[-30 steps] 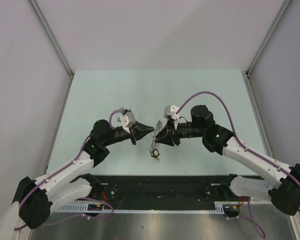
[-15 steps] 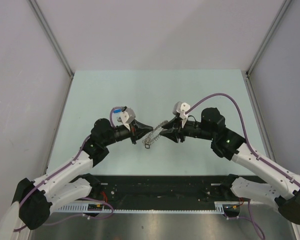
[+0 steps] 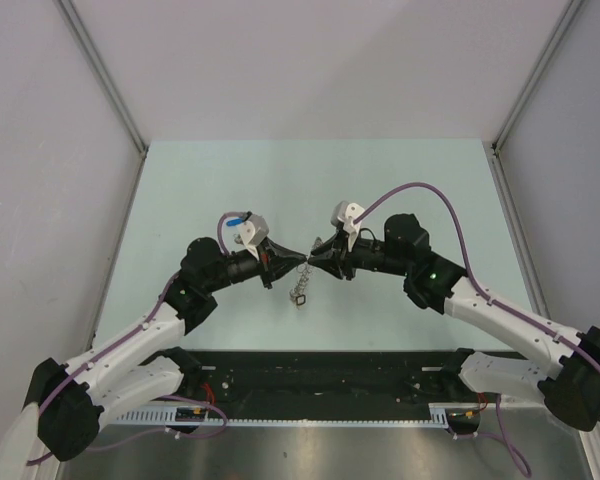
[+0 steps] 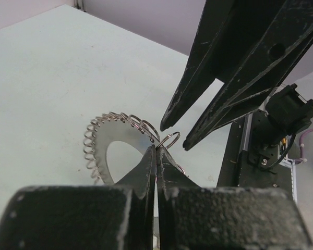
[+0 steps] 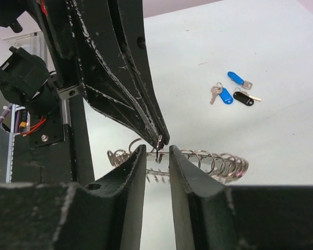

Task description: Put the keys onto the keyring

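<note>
Since the left fingers point(image 4: 155, 156) are clamped shut on the end loop of the keyring point(image 4: 101, 130), whose coil hangs well above the counter point(image 4: 41, 78), the step in hand looks like prying that loop open. The right fingers point(image 3: 318, 260), a narrow gap apart, straddle it; next they must nip one wire precisely. Beyond lie the keys point(image 5: 232, 95), unthreaded. Half a second ago the ring was stretched between arms farther apart.
</note>
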`<state>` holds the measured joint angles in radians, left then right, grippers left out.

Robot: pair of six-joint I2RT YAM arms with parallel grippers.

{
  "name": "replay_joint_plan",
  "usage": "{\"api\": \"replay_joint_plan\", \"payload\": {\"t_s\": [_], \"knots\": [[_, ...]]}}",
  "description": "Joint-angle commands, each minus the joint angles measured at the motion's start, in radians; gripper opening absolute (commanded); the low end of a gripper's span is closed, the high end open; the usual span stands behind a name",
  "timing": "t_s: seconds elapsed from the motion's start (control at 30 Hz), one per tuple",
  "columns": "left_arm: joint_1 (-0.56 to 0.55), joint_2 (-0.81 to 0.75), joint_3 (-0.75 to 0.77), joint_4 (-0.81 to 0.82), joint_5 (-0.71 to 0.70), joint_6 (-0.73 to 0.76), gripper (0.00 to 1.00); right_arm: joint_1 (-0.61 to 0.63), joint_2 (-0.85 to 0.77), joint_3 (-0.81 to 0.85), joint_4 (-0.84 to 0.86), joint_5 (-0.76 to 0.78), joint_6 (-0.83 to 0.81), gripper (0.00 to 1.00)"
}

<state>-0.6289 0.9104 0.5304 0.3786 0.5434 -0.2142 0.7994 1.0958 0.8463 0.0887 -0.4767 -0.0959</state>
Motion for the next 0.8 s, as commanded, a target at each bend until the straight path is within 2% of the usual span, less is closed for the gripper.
{"api": "replay_joint_plan", "payload": {"t_s": [0.0,0.1,0.17,0.2,0.23,0.37,0.43,0.57,0.6,0.63,0.77], "knots": [[0.000,-0.024,0.023,0.075,-0.007,-0.042,0.00,0.007,0.013,-0.019,0.097,0.015,0.030,0.26],[0.000,-0.024,0.022,0.086,-0.007,-0.051,0.00,0.006,0.021,-0.024,0.108,0.018,0.030,0.21],[-0.002,-0.027,0.020,0.086,-0.007,-0.056,0.00,0.007,0.022,-0.024,0.108,0.012,0.028,0.13],[0.000,-0.025,0.020,0.089,-0.005,-0.057,0.00,0.007,0.022,-0.024,0.103,0.009,0.028,0.09],[0.000,-0.027,0.020,0.088,-0.007,-0.059,0.00,0.006,0.022,-0.024,0.102,0.003,0.022,0.00],[0.000,-0.036,0.019,0.062,0.000,-0.030,0.00,0.001,-0.005,-0.024,0.092,-0.023,0.007,0.00],[0.001,-0.047,0.028,0.016,0.012,0.030,0.02,-0.009,-0.023,-0.020,0.068,-0.057,-0.005,0.00],[0.012,-0.059,0.091,-0.153,0.107,0.188,0.20,-0.025,-0.025,0.042,-0.047,-0.115,-0.076,0.00],[0.018,-0.058,0.127,-0.190,0.134,0.211,0.27,-0.023,-0.025,0.057,-0.097,-0.128,-0.091,0.00],[0.020,-0.051,0.149,-0.237,0.160,0.305,0.29,-0.022,-0.022,0.069,-0.137,-0.143,-0.109,0.00],[0.031,0.005,0.259,-0.487,0.260,0.462,0.39,-0.022,-0.007,0.128,-0.253,-0.161,-0.174,0.00]]}}
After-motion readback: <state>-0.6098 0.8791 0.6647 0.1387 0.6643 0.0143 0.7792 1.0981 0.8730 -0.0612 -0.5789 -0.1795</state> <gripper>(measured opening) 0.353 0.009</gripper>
